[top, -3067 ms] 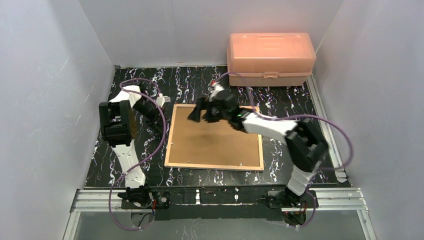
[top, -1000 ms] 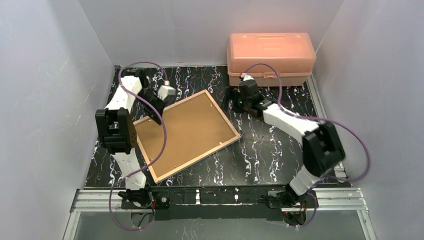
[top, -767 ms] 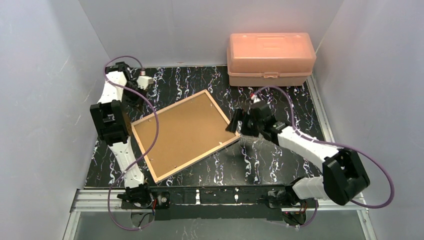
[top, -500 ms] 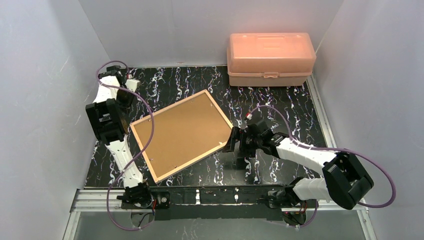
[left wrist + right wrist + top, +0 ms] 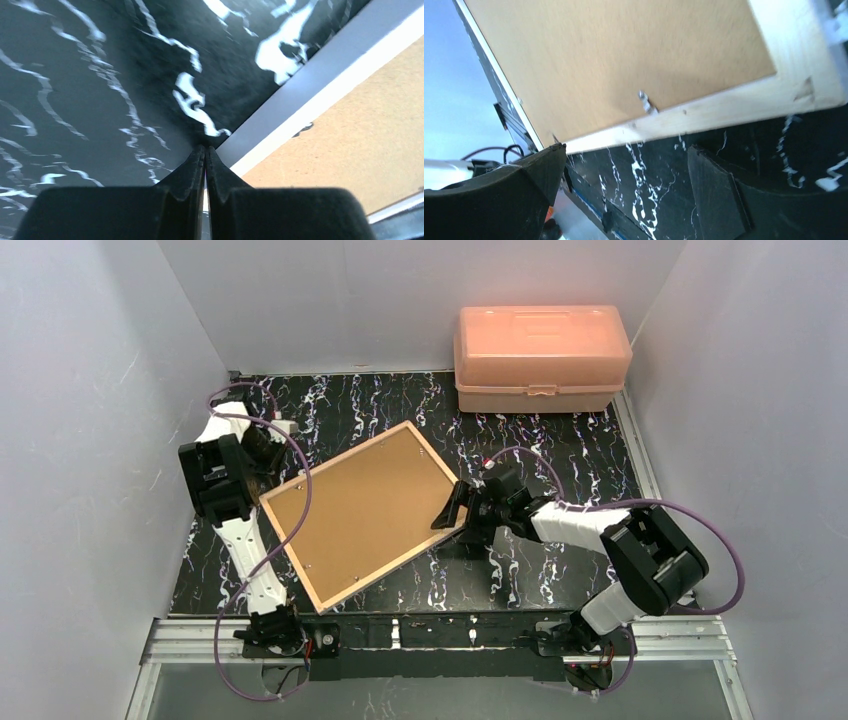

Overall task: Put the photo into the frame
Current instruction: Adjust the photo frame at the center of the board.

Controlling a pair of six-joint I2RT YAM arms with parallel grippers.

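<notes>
The frame lies back up and turned at an angle on the black marbled table. Its light wood border surrounds a brown backing board. The photo is hidden. My left gripper is shut with nothing between its fingers, its tips on the table just outside the frame's edge near the left corner. My right gripper is open and low at the frame's right corner. It faces the wooden border, and a small metal tab shows on the board.
A pale orange plastic box stands shut at the back right. White walls close in the left, back and right sides. A metal rail runs along the near edge between the arm bases.
The frame, square three seconds ago, now lies turned. My left gripper swung out left, came back to the frame's left corner and shut. My right gripper came from over the frame to the right corner.
</notes>
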